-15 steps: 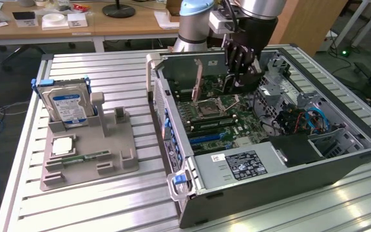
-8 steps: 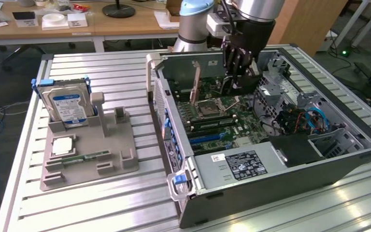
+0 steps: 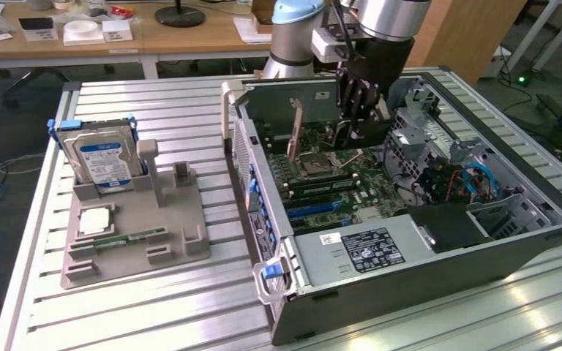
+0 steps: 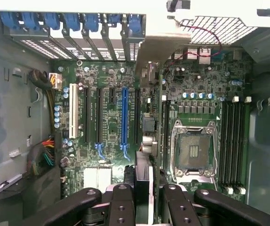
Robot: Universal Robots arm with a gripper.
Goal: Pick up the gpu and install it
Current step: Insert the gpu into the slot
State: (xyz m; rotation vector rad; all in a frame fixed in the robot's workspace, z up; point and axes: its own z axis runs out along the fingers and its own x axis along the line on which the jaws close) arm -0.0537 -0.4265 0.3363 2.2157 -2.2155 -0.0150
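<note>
The gpu (image 4: 149, 141) hangs edge-on between my gripper's black fingers (image 4: 121, 207), over the motherboard (image 4: 107, 127) inside the open computer case (image 3: 408, 285). Its silver end bracket (image 4: 165, 40) points toward the case's rear slot openings with blue clips (image 4: 74, 21). The card sits to one side of the long blue slot (image 4: 124, 117), between it and the empty processor socket (image 4: 194, 148). In the exterior view my gripper (image 3: 354, 121) reaches down into the case, shut on the gpu (image 3: 328, 135), which stands upright above the board.
On the exterior view's left, a grey fixture (image 3: 135, 234) carries a silver hard drive with a blue label (image 3: 105, 157), a narrow memory stick (image 3: 125, 238) and a small square chip (image 3: 96, 219). The case holds cable bundles (image 4: 43, 155) and a silver-grey power supply (image 3: 447, 223).
</note>
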